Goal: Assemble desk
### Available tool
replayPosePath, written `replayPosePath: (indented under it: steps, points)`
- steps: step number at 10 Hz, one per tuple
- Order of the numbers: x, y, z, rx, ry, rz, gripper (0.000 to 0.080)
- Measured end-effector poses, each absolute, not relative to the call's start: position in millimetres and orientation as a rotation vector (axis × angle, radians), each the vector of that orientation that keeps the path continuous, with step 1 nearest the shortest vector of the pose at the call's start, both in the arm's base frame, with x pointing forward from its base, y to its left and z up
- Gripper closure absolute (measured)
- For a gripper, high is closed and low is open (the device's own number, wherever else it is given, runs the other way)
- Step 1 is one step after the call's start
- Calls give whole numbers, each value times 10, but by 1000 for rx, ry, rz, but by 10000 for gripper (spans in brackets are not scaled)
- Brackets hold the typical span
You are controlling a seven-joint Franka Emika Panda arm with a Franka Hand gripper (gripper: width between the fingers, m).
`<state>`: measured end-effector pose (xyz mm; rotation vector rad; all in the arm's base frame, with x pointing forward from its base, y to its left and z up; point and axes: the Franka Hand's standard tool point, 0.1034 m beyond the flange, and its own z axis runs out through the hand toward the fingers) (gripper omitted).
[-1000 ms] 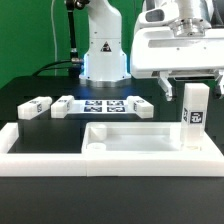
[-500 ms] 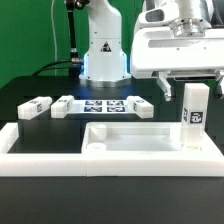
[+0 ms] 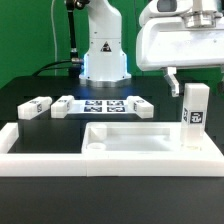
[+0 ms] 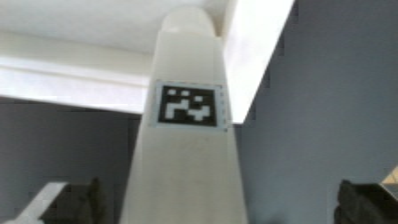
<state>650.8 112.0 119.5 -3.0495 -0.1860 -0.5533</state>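
Observation:
The white desk top [image 3: 120, 127], a shallow rimmed tray, lies at the front of the table. One white square-section leg [image 3: 194, 115] with a black-and-white tag stands upright at the top's corner on the exterior view's right. My gripper [image 3: 193, 78] hangs just above that leg, open, with one finger [image 3: 172, 82] showing beside the leg's top. In the wrist view the tagged leg [image 4: 192, 130] runs between my gripper [image 4: 222, 205], whose dark fingers [image 4: 71, 203] stand wide apart and clear of it.
The marker board [image 3: 105, 106] lies behind the desk top. Loose white legs lie at its ends [image 3: 62, 104] [image 3: 142, 104] and further left [image 3: 35, 106]. Long white border bars [image 3: 100, 163] run along the front. The robot base [image 3: 103, 50] stands at the back.
My gripper has risen a little above the upright leg. The leg stays standing at the desk top's corner.

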Motion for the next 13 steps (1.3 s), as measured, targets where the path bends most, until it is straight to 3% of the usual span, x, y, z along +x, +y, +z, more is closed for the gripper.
replayPosePath:
  steps: [3, 4, 10, 11, 12, 13]
  points:
    - [6474, 1040, 1219, -3085, -177, -114, 150]
    - [6617, 985, 1246, -3093, -159, -137, 150]
    - [6606, 870, 1232, -3113, -10, -55, 150]
    - [6606, 869, 1232, -3113, -8, -55, 280]
    - [6606, 873, 1233, -3108, 120, -53, 280]
    - [6605, 875, 1232, -3099, 253, -51, 420]
